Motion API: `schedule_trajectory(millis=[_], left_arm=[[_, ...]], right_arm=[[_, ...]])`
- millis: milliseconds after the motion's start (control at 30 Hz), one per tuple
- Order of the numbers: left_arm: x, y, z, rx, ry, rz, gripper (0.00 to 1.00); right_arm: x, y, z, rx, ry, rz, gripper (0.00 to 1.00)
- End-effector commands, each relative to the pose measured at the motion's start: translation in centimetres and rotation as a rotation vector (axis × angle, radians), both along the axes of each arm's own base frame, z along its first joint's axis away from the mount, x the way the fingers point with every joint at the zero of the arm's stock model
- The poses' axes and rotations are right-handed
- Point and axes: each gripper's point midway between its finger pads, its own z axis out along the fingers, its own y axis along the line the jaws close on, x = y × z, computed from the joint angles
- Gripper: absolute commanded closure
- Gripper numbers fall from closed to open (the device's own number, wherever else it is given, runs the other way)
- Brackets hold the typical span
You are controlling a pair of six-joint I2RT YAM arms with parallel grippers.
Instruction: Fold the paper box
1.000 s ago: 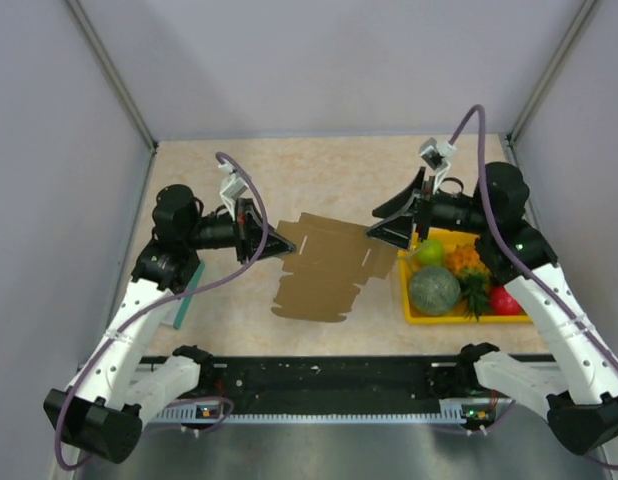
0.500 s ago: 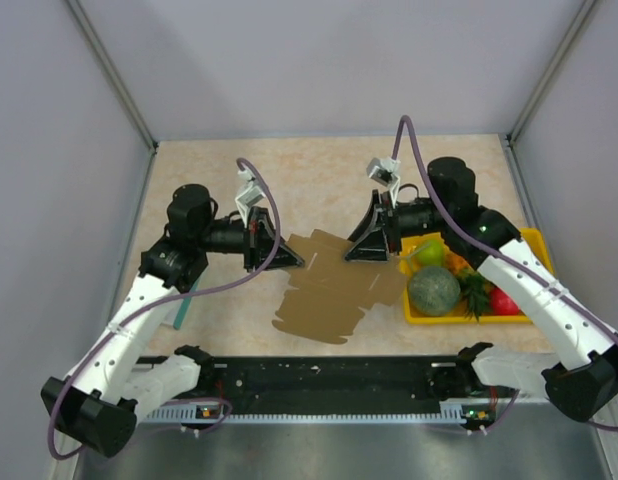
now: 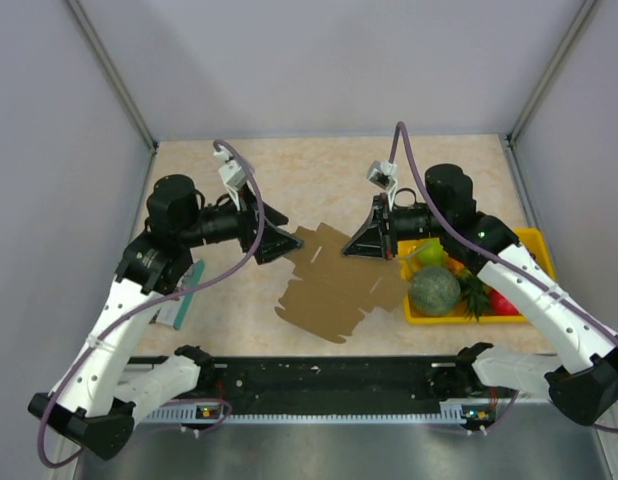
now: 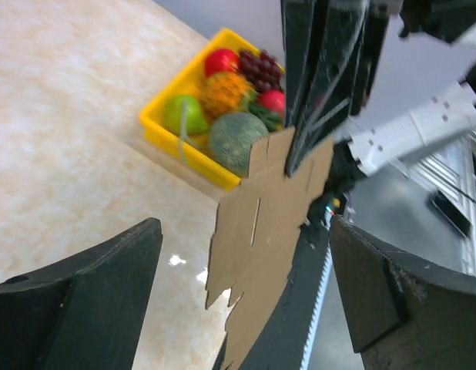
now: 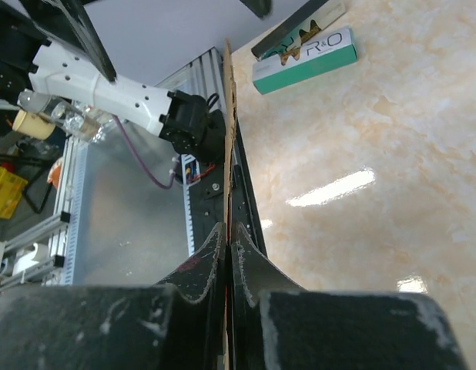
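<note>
Where the two arms reach in from the near edge, the beige marbled worktop [image 3: 329,170] carries everything in sight except the paper box. The paper box [image 3: 334,285] is the largest loose thing here: a flat, unfolded sheet of brown cardboard with slots and notched flaps, held up in the air above the middle of the worktop between the arms. From the left wrist the paper box [image 4: 261,223] stands up in front of the camera with its jagged flaps pointing down, and from the right wrist it [image 5: 226,116] shows only as a thin brown line, edge-on. To the right of the sheet, just beside its right edge, sits a yellow tray [image 3: 459,318] filled with fruit, a round green melon [image 3: 434,290] nearest the cardboard. On the left side of the worktop, under the left arm, lies a small teal-and-white packet [image 3: 182,295], well apart from the sheet. The right gripper [image 3: 351,248] has its jaws pressed together on the far edge of the cardboard, pinching the sheet between them, as its own camera shows [image 5: 226,231]. The left gripper [image 3: 281,235] sits just beside the sheet's far left corner with its jaws spread wide and nothing clamped between them; its own camera [image 4: 246,231] shows both fingers well apart on either side of the cardboard.
</note>
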Motion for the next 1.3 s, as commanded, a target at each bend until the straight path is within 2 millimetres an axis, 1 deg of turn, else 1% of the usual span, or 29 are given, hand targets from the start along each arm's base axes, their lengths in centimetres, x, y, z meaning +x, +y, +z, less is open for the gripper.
schedule_trajectory(millis=[0,33,67,100,133,167,200,233,267,300,333,400,433,467,500,533,567,600,633,767,867,933,1100,1233,1267], left_arm=[[2.2,1.5,3.3,0.016,-0.050,0.214,0.14],[2.0,1.3,4.2,0.008,-0.049,0.202,0.20],[2.4,0.7,3.6,0.018,-0.007,0.186,0.25],[2.3,0.3,3.7,0.017,0.003,0.169,0.29],[2.4,0.1,4.2,0.009,0.006,0.166,0.34],[2.9,-0.3,3.8,0.017,0.030,0.157,0.38],[3.1,-0.4,3.9,0.018,0.036,0.153,0.42],[3.3,-0.6,4.6,0.011,0.035,0.151,0.50],[3.7,-0.9,4.2,0.018,0.059,0.141,0.53],[3.7,-1.2,4.3,0.016,0.070,0.123,0.55],[4.0,-1.6,4.0,0.016,0.090,0.109,0.60],[4.0,-1.9,3.7,0.014,0.115,0.084,0.65],[4.1,-2.3,3.1,0.014,0.143,0.060,0.67],[3.9,-2.5,3.0,0.005,0.157,0.031,0.68],[3.7,-3.0,3.3,-0.019,0.148,-0.013,0.68],[2.7,-3.4,3.1,-0.036,0.187,-0.084,0.69],[2.2,-3.6,3.2,-0.056,0.190,-0.128,0.70],[1.8,-3.9,2.5,-0.066,0.213,-0.162,0.70],[0.9,-4.0,3.6,-0.107,0.192,-0.231,0.70],[-1.2,-3.9,4.6,-0.173,0.171,-0.349,0.69],[-2.1,-4.0,4.4,-0.174,0.188,-0.401,0.68],[-2.2,-4.0,4.3,-0.168,0.181,-0.408,0.69],[-3.1,-3.8,4.8,-0.172,0.154,-0.459,0.69],[-3.3,-4.0,4.7,-0.159,0.152,-0.484,0.68],[-3.5,-4.1,4.3,-0.147,0.179,-0.484,0.68]], right_arm=[[0.0,-0.1,1.2,0.036,-0.022,-0.046,1.00],[-0.1,-0.1,1.6,0.050,-0.036,-0.044,1.00],[-0.3,-0.1,1.7,0.058,-0.037,-0.037,1.00],[-0.5,-0.1,1.7,0.064,-0.030,-0.025,1.00],[-0.7,-0.1,2.0,0.075,-0.039,-0.014,1.00],[-1.0,-0.1,2.2,0.082,-0.041,-0.002,1.00],[-1.4,-0.1,2.4,0.089,-0.043,0.018,1.00],[-1.6,-0.1,2.4,0.092,-0.046,0.029,1.00],[-1.9,-0.2,2.6,0.102,-0.053,0.040,1.00],[-2.0,-0.2,2.7,0.105,-0.058,0.049,1.00],[-2.2,-0.3,2.7,0.107,-0.060,0.053,1.00],[-2.8,-0.4,3.0,0.123,-0.070,0.080,1.00],[-2.9,-0.4,3.2,0.128,-0.072,0.089,1.00],[-3.2,-0.4,3.3,0.135,-0.075,0.101,1.00],[-3.2,-0.4,3.2,0.134,-0.072,0.105,1.00],[-3.2,-0.4,3.2,0.134,-0.073,0.107,1.00],[-3.2,-0.4,3.3,0.136,-0.074,0.110,1.00],[-3.3,-0.3,3.2,0.135,-0.072,0.116,1.00],[-3.2,-0.3,3.1,0.134,-0.071,0.116,1.00],[-3.2,-0.1,3.0,0.135,-0.068,0.128,1.00],[-3.3,-0.1,3.1,0.139,-0.069,0.134,1.00],[-3.4,-0.1,3.1,0.140,-0.069,0.137,1.00],[-3.4,0.1,2.6,0.132,-0.050,0.148,1.00],[-3.5,0.1,2.8,0.135,-0.048,0.155,1.00],[-3.6,0.2,2.9,0.136,-0.051,0.160,1.00]])
